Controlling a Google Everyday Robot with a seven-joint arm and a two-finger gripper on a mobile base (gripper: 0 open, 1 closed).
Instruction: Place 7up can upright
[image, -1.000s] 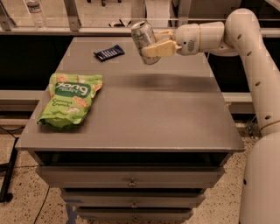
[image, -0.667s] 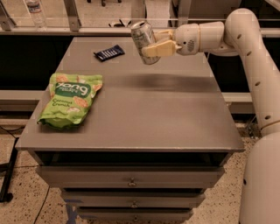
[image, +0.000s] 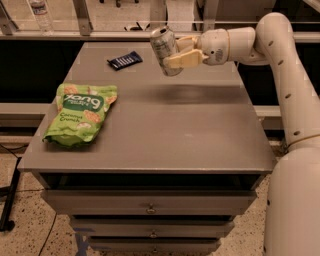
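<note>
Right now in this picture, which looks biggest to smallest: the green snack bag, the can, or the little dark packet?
1. Snack bag, on the table's left.
2. Can, held above the table's back in the claw.
3. Dark packet; lying flat farther back, so its true size is unsure.

the gripper (image: 173, 53) with the 7up can (image: 161, 40) hangs over the table's (image: 175, 135) far side; snack bag (image: 80, 115) left, packet (image: 125, 60) behind it.

Shiny metal can (image: 164, 46), clamped in the smooth cream plastic gripper (image: 173, 52) above the far side of the matt grey table (image: 165, 130). Glossy bag (image: 80, 117).
</note>
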